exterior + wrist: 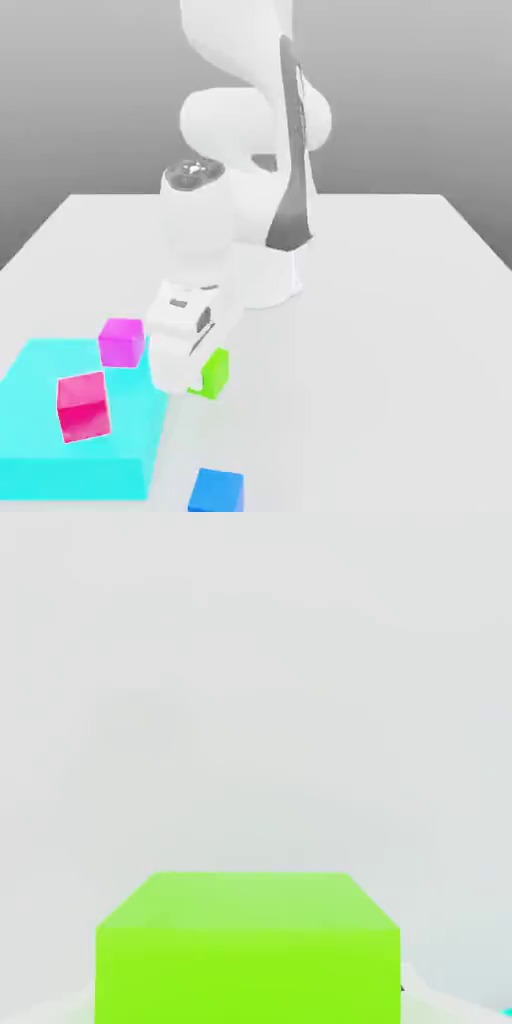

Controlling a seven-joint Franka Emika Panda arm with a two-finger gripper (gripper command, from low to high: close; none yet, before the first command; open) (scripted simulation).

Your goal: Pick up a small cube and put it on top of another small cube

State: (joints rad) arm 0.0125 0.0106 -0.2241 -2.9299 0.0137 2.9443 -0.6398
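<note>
The small lime-green cube (214, 372) rests low over the white table, just off the right edge of a cyan slab in the exterior view. My gripper (196, 376) is down on it, and the white hand covers the cube's left side. In the hand view the same green cube (248, 947) looms very close, right at the fingers' place, so the gripper stands shut on it. The bright blue cube (216, 491) lies on the table nearer the camera, a short way from the green one and apart from it.
A flat cyan slab (40, 440) lies at the exterior view's left. A magenta cube (121, 341) and a hot-pink cube (82, 405) stand on it. The arm's white base (268, 275) rises behind the hand. Bare white table (400, 380) spreads to the right.
</note>
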